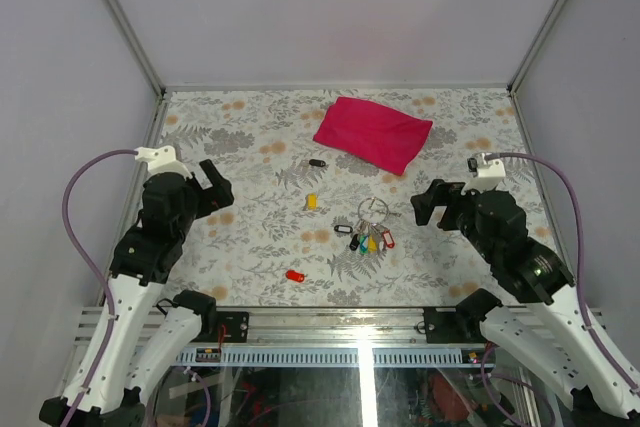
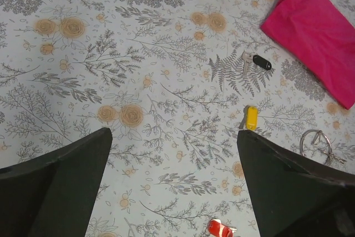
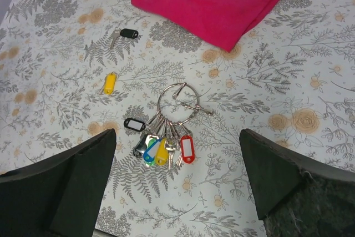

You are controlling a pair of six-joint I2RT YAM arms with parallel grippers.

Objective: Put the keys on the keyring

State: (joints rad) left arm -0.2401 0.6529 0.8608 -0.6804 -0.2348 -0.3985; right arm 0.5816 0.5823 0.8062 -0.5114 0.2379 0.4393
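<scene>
Centrally on the floral table (image 1: pixel 240 127), the keyring (image 1: pixel 373 211) is shown lying flat. Its silver ring is turned toward the far edge, and its bunch of tagged keys (black, green, blue, yellow, red) is fanned out toward the near edge. The yellow key (image 1: pixel 311 201) is seen loose to the left of the keyring, near it but not touching. The red key (image 1: pixel 295 275) is found farther to the left of the keyring and closer to the near edge, well apart from the ring. A black-headed key (image 1: pixel 317 163) is placed to the left of the keyring and farther back, beyond the yellow one. The magenta cloth (image 1: pixel 373 133) is laid behind the keyring, on its far side and apart from it. The left gripper (image 1: pixel 216 185) is held above the table well to the left of the keyring, its jaws spread wide with nothing grasped; in the left wrist view patterned tabletop and the red key are framed between them. The right gripper (image 1: pixel 428 203) is held just to the right of the keyring, likewise released and empty. In the right wrist view, the ring and its bunch are seen between the parted jaws, untouched.
</scene>
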